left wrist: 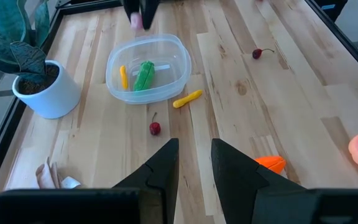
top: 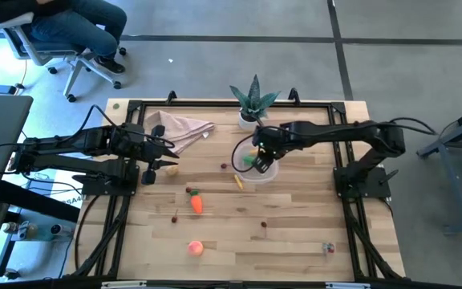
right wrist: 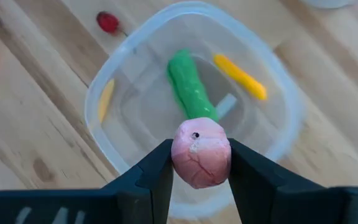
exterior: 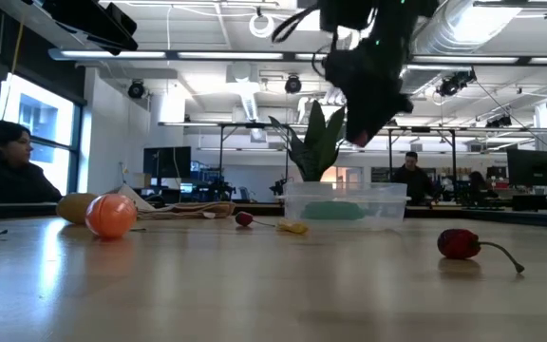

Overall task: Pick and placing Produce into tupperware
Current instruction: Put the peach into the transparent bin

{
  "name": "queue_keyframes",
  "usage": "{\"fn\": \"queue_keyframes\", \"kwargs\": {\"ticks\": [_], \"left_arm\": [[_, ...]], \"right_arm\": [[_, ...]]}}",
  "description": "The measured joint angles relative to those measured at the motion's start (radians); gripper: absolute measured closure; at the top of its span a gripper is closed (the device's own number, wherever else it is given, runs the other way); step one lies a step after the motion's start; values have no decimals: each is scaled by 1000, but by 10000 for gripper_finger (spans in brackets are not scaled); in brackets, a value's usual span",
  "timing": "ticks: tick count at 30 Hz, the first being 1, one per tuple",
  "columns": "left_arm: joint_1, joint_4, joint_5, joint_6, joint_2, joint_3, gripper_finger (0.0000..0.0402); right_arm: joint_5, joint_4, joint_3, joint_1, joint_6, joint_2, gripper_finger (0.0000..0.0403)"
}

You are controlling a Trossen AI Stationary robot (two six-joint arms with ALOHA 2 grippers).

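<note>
We are holding a pink ball (right wrist: 201, 153), right gripper (right wrist: 200, 163) clenched on it, above the container (top: 261, 171); potted plant (top: 252, 103) at 12 o'clock, carrot (top: 196, 204) at 8 o'clock. Left gripper (left wrist: 194, 163) is waiting slightly parted, nothing between its fingers.

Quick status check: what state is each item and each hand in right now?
Clear plastic tupperware: lidless, upright on table.
Green pod: lying inside the tupperware.
Yellow strip: inside, beside the pod.
Pink round piece: gripped above the tupperware.
Right hand: shut on the pink piece.
Left hand: empty, fingers slightly apart.
Orange carrot: loose on table.
</note>
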Motion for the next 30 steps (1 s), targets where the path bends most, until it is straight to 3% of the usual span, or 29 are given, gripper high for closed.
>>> {"fn": "queue_keyframes", "kwargs": {"ticks": [4, 15, 30], "left_arm": [[0, 0, 0, 0, 0, 0, 318], [0, 0, 0, 0, 0, 0, 318], [0, 0, 0, 0, 0, 0, 318]], "right_arm": [[-52, 73, -50, -23, -31, 46, 274], [-74, 52, -52, -30, -77, 160, 274], [-81, 14, -52, -30, -88, 172, 265]]}}
